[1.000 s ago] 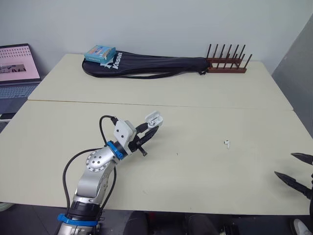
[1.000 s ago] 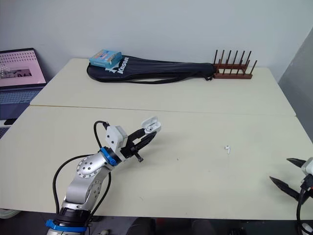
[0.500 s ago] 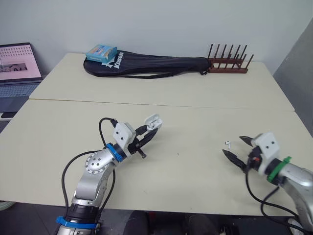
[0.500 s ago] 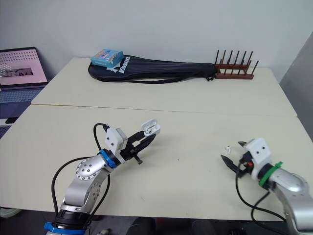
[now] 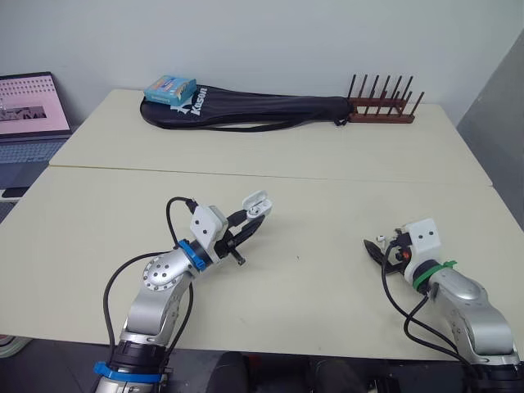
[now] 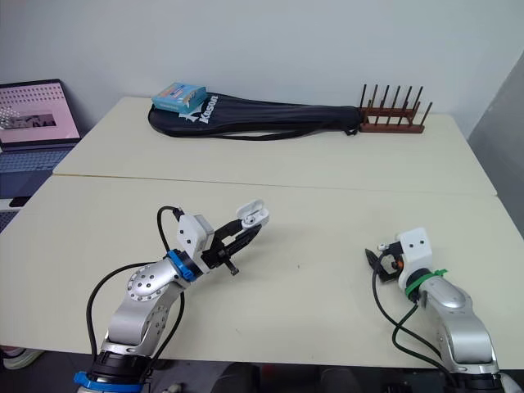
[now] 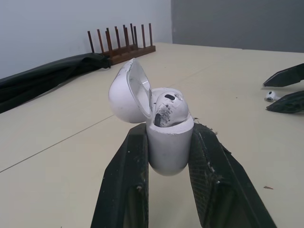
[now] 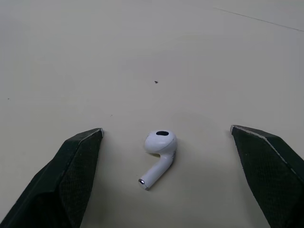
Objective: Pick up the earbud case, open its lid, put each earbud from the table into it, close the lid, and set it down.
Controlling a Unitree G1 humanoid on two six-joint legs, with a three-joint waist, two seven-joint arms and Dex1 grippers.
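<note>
My left gripper point(image 5: 252, 215) is shut on the white earbud case point(image 5: 256, 202), holding it above the table left of the middle. Its lid point(image 7: 126, 92) stands open, and one earbud point(image 7: 167, 104) sits in the case body point(image 7: 168, 142). A second white earbud point(image 8: 159, 149) lies loose on the table point(image 5: 319, 270) to the right. My right gripper point(image 8: 166, 130) is open down at the table, one black finger point(image 8: 71, 175) on each side of that earbud, not touching it. The same earbud point(image 5: 380, 239) appears in the left eye view just before my right gripper point(image 5: 377, 244).
Along the far table lie a black racket bag point(image 5: 246, 106) with a blue box point(image 5: 169, 88) on it, and a wooden peg rack point(image 5: 381, 110) stands to its right. A laptop point(image 5: 29, 106) stands off the left side. A seam point(image 5: 270, 174) joins the two tables.
My right arm has swung in from the table's front right edge to the loose earbud, and its open fingers now straddle it. The left gripper and case have stayed put.
</note>
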